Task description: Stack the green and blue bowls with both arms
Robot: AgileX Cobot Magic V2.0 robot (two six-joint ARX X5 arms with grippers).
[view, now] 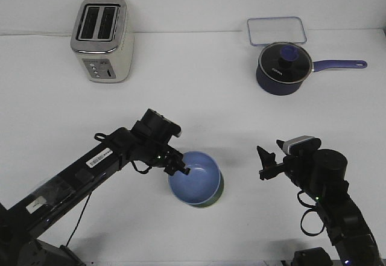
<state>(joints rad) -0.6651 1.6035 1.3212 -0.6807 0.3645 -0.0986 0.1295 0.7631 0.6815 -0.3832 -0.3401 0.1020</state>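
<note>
Front view showed the blue bowl (194, 185) nested inside the green bowl (219, 192) on the bench (199, 97). Left gripper (178, 168) touched the blue rim; it was nearly shut. Right gripper (266, 163) stood apart, parted, holding nothing.

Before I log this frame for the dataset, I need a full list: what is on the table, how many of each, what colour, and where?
Blue bowl: one, light periwinkle blue, near middle of the table, nested inside the green bowl.
Green bowl: one, pale green, under the blue bowl, only a sliver of rim showing on the right.
Toaster: one, silver and cream, two slots, far left.
Saucepan: one, dark navy, glass lid on, handle pointing right, far right.
Container lid: one, clear with a blue rim, flat behind the saucepan.
Table: one, white.
Left gripper: black, at the blue bowl's left rim; nearly shut.
Right gripper: black, right of the bowls, apart from them, open.
</note>
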